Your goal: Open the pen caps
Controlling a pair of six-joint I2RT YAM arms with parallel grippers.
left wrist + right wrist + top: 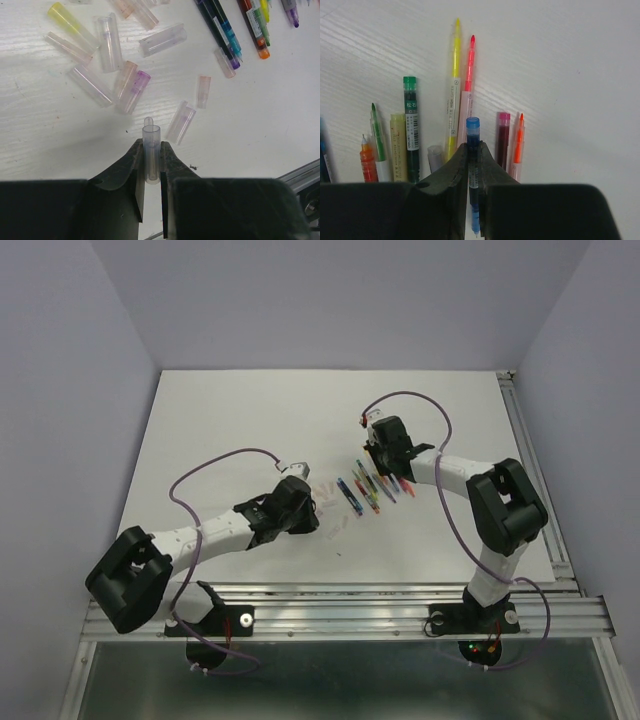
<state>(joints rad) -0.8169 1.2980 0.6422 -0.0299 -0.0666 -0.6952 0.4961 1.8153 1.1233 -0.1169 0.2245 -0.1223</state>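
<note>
So, the white wood-grain bench (250, 420) carries everything, roughly mid-way between the arms. The left tool (151, 159) is pinched narrow on one clear round plastic cap tube (151, 136), which pokes out ahead of the jaws, near the scatter of loose translucent caps (107, 55). The right tool (473, 150) is clamped narrow on a thin blue-ended pen (473, 127), right among the row of slim coloured pens (410, 125) lying side by side.

What could go wrong, I reckon: both grips are on slick round plastic, so either piece could swivel or squirt out. Dropping that cap onto the scatter could send the others rolling, since they're smooth little cylinders. And the right tool sits close enough to nudge a neighbouring pen out of line. The caps look glossy and see-through, some tinted pink, purple or yellow.
</note>
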